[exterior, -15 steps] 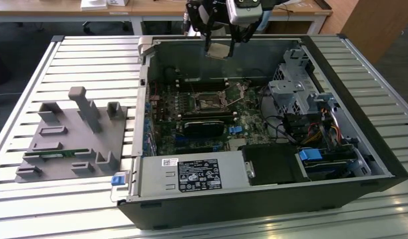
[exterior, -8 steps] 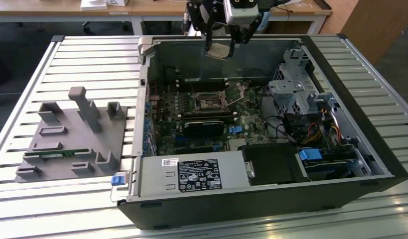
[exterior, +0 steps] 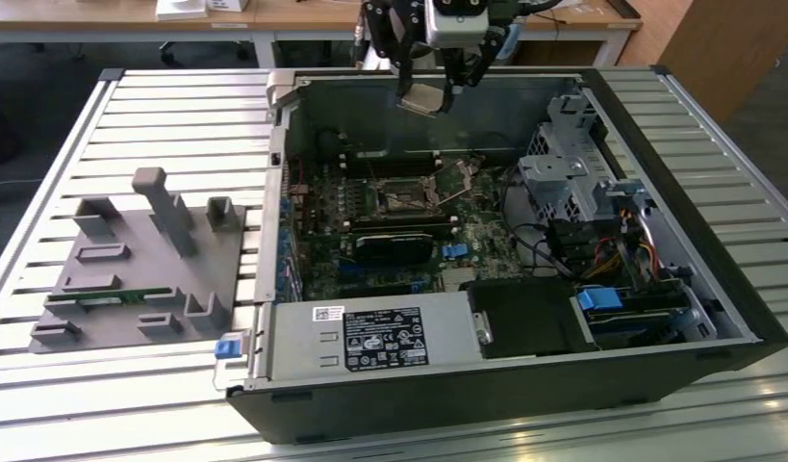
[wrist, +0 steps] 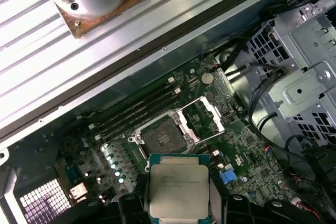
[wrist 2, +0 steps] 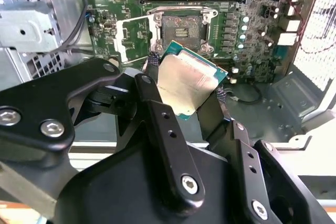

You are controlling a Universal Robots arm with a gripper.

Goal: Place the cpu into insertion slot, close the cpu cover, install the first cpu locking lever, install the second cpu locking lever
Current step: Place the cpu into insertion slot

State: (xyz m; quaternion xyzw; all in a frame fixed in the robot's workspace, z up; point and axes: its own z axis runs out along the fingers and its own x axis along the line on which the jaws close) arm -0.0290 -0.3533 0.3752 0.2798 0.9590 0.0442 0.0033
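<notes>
The cpu (wrist 2: pixel 186 85) is held clamped at two opposite edges between the jaws of the gripper (exterior: pixel 426 94), with its grey metal top seen in both wrist views. It is held in the air above the open computer case (exterior: pixel 496 404), well apart from the green board (wrist: pixel 247 145). The insertion slot (wrist: pixel 161 139) is seen uncovered on that board, and the cpu cover (wrist: pixel 202 120) is seen swung open just beside it.
</notes>
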